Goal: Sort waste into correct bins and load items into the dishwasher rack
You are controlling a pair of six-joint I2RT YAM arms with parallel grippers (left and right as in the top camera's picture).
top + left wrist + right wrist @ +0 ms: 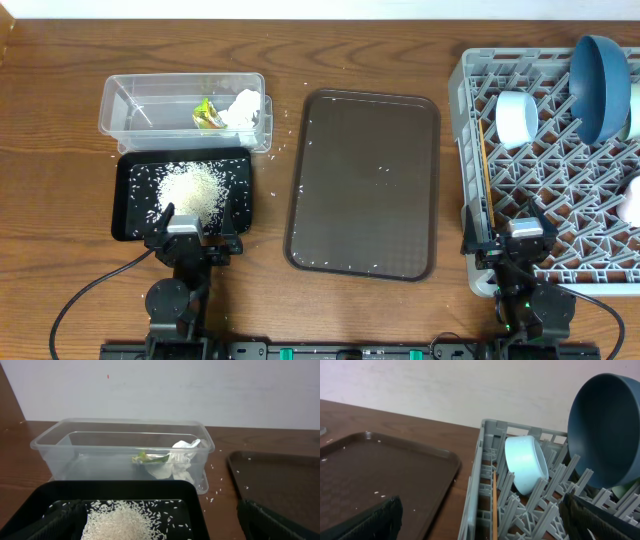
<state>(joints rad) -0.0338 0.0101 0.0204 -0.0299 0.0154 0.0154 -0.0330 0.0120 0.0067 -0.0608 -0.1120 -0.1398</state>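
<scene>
L tool (197,222) spread wide, nothing btwn its fingers, at near edge of black tray (125,205). Rice (190,188) heaped mid-tray, w/ loose grains around the heap. Clear tub (150,85) sits just behind black tray; can't tell if they touch. It holds napkin (243,107) and wrapper (207,114) side by side at its right end, wrapper on the left.

Brown tray (365,180) lies mid-counter (60,150), btwn the bins and rack (462,120). A few stray grains on it, and on counter by the tub.

R tool (508,222) also spread wide, empty, at near left corner of rack. In rack:
- blue bowl (600,85) on edge, far right
- mint bowl (517,117) on edge among pegs, just left of blue bowl
- chopstick (487,170) lying along left side
- cup (632,200) at right edge, partly cut off
</scene>
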